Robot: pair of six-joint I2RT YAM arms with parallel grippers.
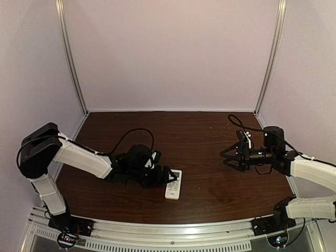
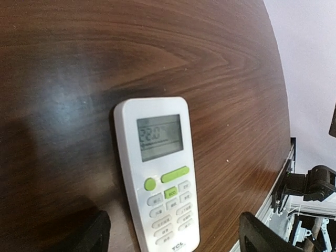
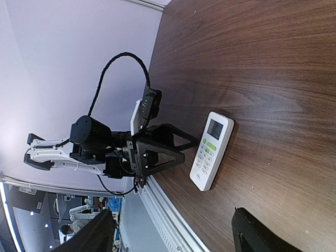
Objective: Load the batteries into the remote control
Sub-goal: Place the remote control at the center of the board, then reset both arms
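A slim white plastic remote control [image 1: 174, 184] lies screen-up just ahead of the left gripper [image 1: 166, 176], its fingers spread wide; the right gripper [image 1: 224, 157], well off, has its fingers apart too.

Both gape wide: left pincer [image 1: 164, 177], right pincer [image 1: 227, 157].

The remote [image 2: 156, 173] is white, with a grey screen [image 2: 160, 137] and lime-green buttons [image 2: 174, 174] on its face — under the remote the table [image 2: 157, 47] is dark brown with streaky wood grain, and beyond the remote the walls [image 1: 168, 52] are pale lilac.
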